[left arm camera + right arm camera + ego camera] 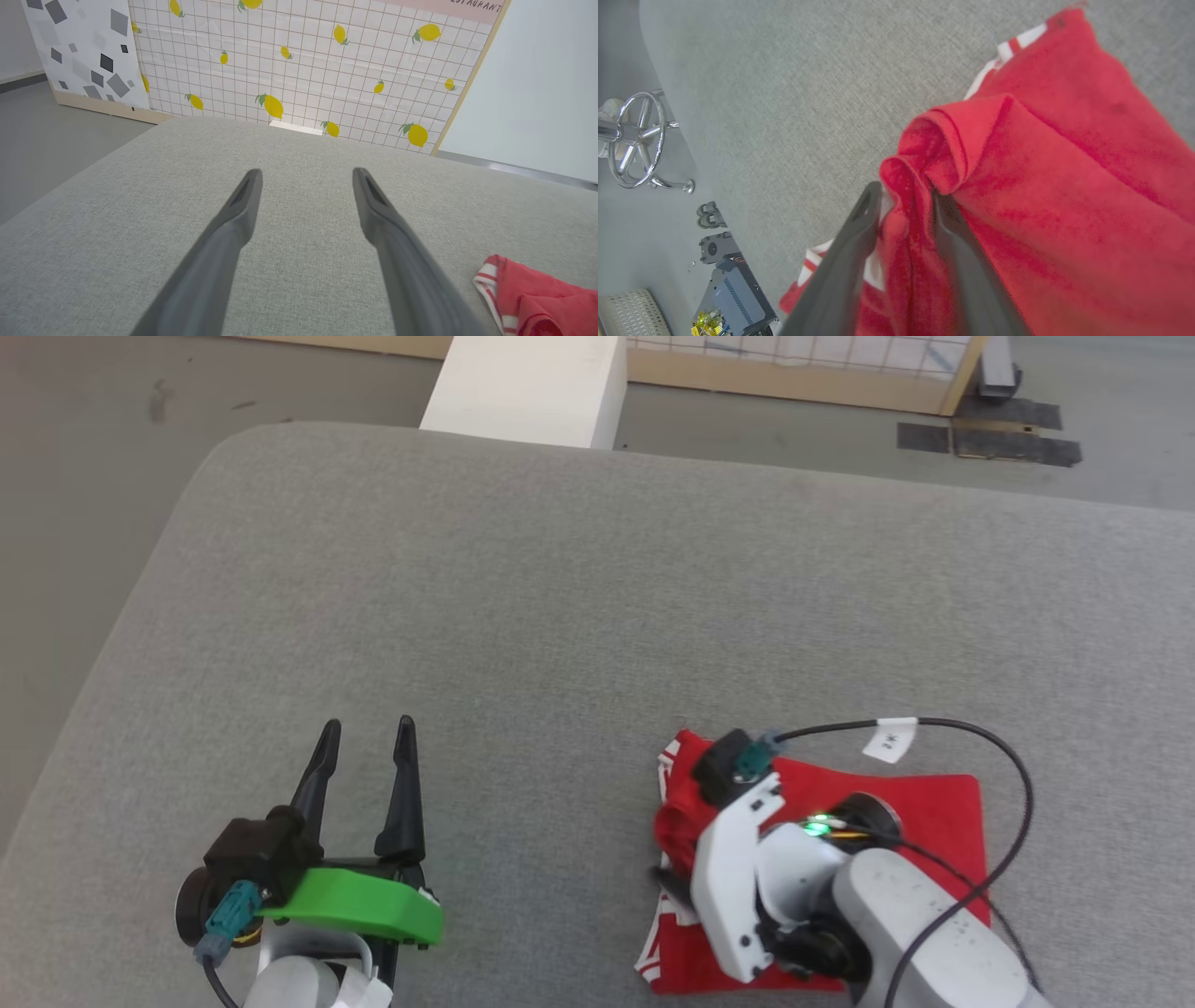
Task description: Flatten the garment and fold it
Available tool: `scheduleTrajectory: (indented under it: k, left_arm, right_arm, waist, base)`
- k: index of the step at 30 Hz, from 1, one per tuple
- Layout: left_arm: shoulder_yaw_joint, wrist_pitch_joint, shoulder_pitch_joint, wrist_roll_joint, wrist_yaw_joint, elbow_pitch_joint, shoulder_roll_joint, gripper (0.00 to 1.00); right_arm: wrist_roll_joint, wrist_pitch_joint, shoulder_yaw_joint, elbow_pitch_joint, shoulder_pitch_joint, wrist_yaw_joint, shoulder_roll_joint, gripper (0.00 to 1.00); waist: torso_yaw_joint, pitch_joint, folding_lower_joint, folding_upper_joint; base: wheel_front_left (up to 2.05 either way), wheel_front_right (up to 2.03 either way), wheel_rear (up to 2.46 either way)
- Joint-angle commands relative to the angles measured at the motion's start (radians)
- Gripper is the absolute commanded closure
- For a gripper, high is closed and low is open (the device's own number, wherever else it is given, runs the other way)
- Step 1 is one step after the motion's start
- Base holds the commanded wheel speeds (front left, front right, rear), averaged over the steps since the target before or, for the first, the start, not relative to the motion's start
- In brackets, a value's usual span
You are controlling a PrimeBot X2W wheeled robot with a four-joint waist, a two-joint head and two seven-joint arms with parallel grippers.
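The garment [934, 821] is a red jersey lying bunched and partly folded at the near right of the grey cloth-covered table [560, 616], with a red-and-white striped edge on its left side. My right gripper [903, 196] points down into it. Its jaws stand partly open around a raised fold of the red cloth [1064, 186]. In the head view my right wrist [747, 840] covers the middle of the garment. My left gripper [366, 733] rests open and empty over bare table at the near left, with a corner of the garment [537, 298] off to its right.
A white block [532, 383] stands beyond the table's far edge. A lemon-patterned panel [303, 60] rises behind the table. Past the table's edge is grey floor, where a chrome wheel base [637, 140] and some electronics [733, 289] sit.
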Motion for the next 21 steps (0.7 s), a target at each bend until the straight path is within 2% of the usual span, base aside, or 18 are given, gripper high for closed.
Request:
scheduleTrajectory:
  k: [1, 6, 11, 15, 21]
  left_arm:
    - [0.004, -0.004, 0.001, 0.016, -0.004, 0.001, -0.001, 0.0]
    - [0.01, -0.004, 0.006, 0.012, -0.01, 0.008, -0.002, 0.0]
    - [0.018, -0.004, 0.01, 0.013, -0.011, 0.007, 0.0, 0.0]
    - [0.028, -0.004, 0.016, 0.015, -0.009, 0.0, 0.001, 0.0]
    - [0.046, -0.004, 0.031, 0.013, 0.001, -0.014, -0.003, 0.0]
  right_arm:
    - [0.028, -0.008, 0.021, -0.009, -0.014, -0.002, 0.011, 0.0]
    - [0.139, -0.031, 0.068, -0.134, -0.032, -0.002, 0.007, 0.0]
    - [0.17, -0.055, 0.027, -0.262, -0.038, -0.002, -0.052, 0.0]
    - [0.138, -0.071, -0.081, -0.327, -0.01, -0.002, -0.104, 0.0]
    - [0.041, -0.032, -0.284, -0.344, 0.106, -0.002, -0.146, 0.0]
  waist:
    - [-0.019, -0.015, 0.0, 0.0]
    - [-0.056, -0.049, 0.0, 0.0]
    - [-0.098, -0.073, 0.0, 0.0]
    - [-0.134, -0.09, 0.0, 0.0]
    - [-0.172, -0.106, 0.0, 0.0]
  base:
    - [0.0, 0.0, 0.0]
    - [0.0, 0.0, 0.0]
    - [0.0, 0.0, 0.0]
    - [0.0, 0.0, 0.0]
    - [0.0, 0.0, 0.0]
